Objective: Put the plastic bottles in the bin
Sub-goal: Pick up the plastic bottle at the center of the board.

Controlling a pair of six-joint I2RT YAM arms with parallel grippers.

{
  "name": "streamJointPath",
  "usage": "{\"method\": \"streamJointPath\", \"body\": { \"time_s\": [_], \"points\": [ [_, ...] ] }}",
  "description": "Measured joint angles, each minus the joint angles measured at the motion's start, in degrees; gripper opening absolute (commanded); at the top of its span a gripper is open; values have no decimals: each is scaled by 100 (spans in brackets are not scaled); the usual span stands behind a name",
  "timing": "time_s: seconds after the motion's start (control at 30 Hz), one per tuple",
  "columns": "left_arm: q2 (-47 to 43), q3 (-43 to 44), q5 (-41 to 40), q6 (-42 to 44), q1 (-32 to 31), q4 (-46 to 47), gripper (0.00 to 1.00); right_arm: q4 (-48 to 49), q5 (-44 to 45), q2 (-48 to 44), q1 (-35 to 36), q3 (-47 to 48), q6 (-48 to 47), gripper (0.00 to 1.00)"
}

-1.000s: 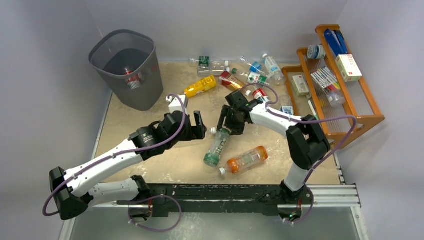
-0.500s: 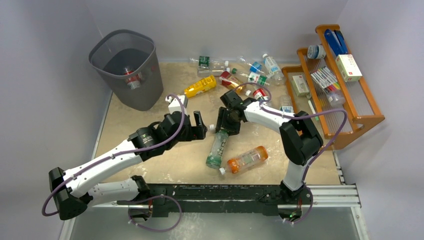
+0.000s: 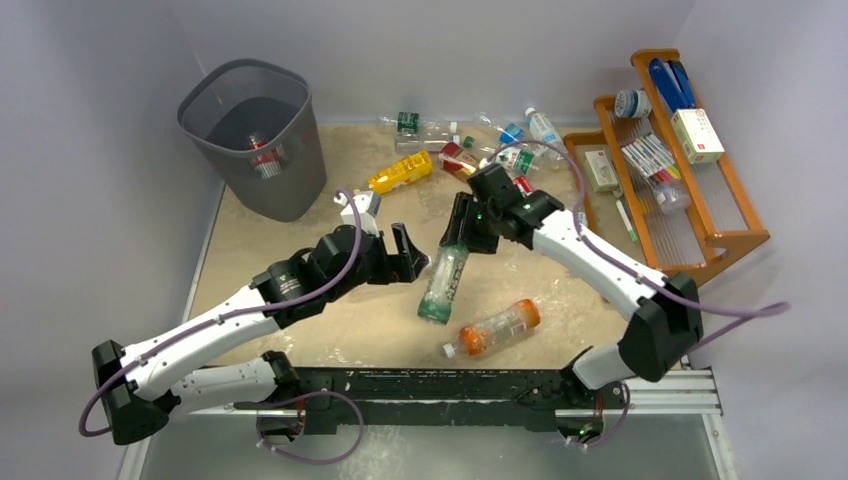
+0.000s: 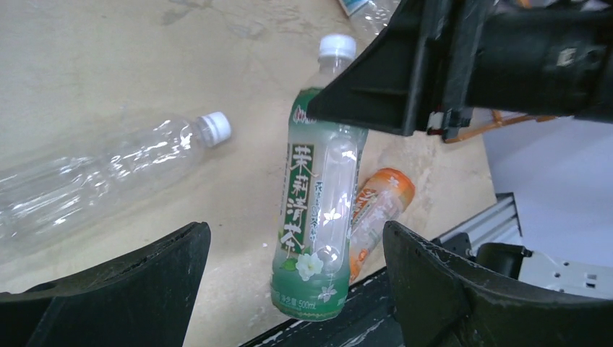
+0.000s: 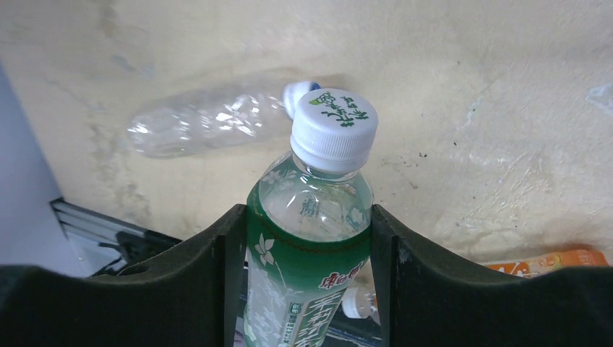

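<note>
My right gripper (image 3: 460,238) is shut on the shoulder of a green-labelled bottle (image 3: 442,285) and holds it off the table, cap up and base hanging down. The right wrist view shows both fingers (image 5: 230,249) pressed on this bottle (image 5: 311,238). My left gripper (image 3: 412,256) is open, close to the left of that bottle. In the left wrist view the bottle (image 4: 318,210) hangs between the spread fingers (image 4: 405,253), apart from them. The dark grey bin (image 3: 215,130) stands at the back left with a red-labelled bottle (image 3: 263,156) inside.
An orange bottle (image 3: 492,328) lies near the front. A clear bottle (image 4: 94,184) lies on the table under my arms. A yellow bottle (image 3: 400,172) and several more bottles (image 3: 500,145) lie at the back. The orange wooden rack (image 3: 700,200) stands at the right.
My right gripper has lifted the green bottle off the table, and the right arm's elbow has swung out to the right. My left gripper has edged right toward the bottle. The orange bottle shifted slightly.
</note>
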Motion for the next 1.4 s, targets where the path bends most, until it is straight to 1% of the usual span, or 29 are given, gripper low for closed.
{"method": "streamJointPath", "body": {
  "time_s": [0.13,0.3,0.53,0.6,0.7,0.77,0.87,1.0,1.03,1.13,1.2,1.37,1.4],
  "points": [
    [155,-52,260,33,-111,378,89,-221,190,-361,0,518,2,40],
    [420,-52,299,120,-428,662,89,-317,229,-603,0,1010,2,40],
    [861,13,-76,181,-1012,721,89,-354,76,-807,0,1115,-2,40],
    [1014,85,-238,181,-1132,723,83,-365,42,-852,0,1115,-2,40],
    [1152,153,-446,173,-1252,717,67,-420,-4,-911,0,1115,-2,41],
    [1187,184,-551,177,-1305,713,59,-479,-79,-981,0,1115,-4,43],
    [1196,260,-638,199,-1346,686,54,-479,-92,-1110,0,1088,7,48],
    [1196,363,-673,275,-1384,584,53,-411,-90,-1268,0,977,61,69],
    [1196,382,-682,286,-1386,546,53,-389,-90,-1285,0,946,83,76],
    [1196,437,-782,284,-1388,415,53,-376,-74,-1320,-2,876,94,89],
    [1191,511,-909,286,-1375,291,53,-411,-68,-1338,-4,863,98,91],
    [1051,706,-1209,334,-1377,-39,55,-455,-59,-1532,-131,850,68,93],
    [994,745,-1303,339,-1370,-103,55,-476,-55,-1593,-201,848,52,95]
  ]
}}
